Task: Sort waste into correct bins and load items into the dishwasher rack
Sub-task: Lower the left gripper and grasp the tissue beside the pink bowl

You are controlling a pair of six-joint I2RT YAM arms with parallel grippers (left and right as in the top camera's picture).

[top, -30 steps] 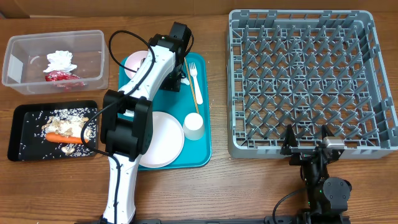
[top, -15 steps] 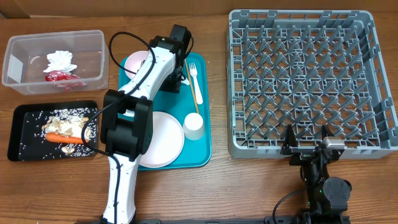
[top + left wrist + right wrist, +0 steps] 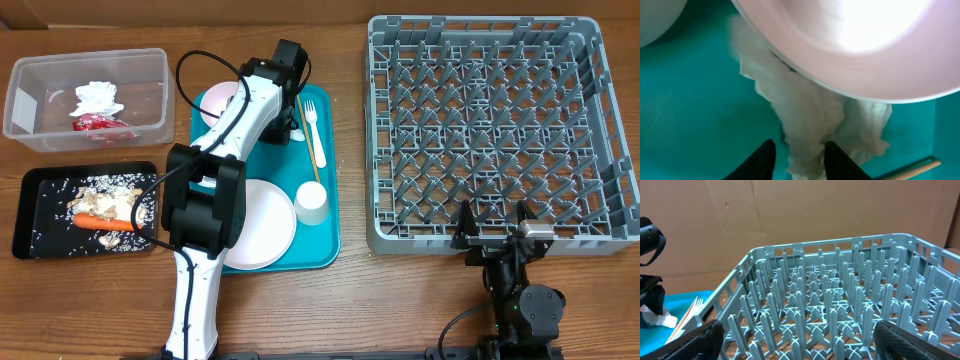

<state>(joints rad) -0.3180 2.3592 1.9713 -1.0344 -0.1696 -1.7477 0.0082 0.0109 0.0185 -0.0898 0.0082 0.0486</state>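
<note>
The left claw (image 3: 800,150) is at the top end of the teal tray (image 3: 325,245). Its two fingers stand on each side of one crumpled napkin (image 3: 810,115) that lies partly under one of two bowls (image 3: 850,45). I cannot tell if they pinch it. On the tray are also one plate (image 3: 265,225), one cup (image 3: 312,203), one fork (image 3: 311,118) and one stick (image 3: 312,145). Left of the tray, the clear tub (image 3: 85,57) holds one other napkin (image 3: 97,96) and one red wrapper (image 3: 100,124). The black tray (image 3: 40,190) holds one carrot (image 3: 95,220). Right of the tray is the rack (image 3: 480,242), with the right claw (image 3: 493,228) wide open beside it, holding nothing.
</note>
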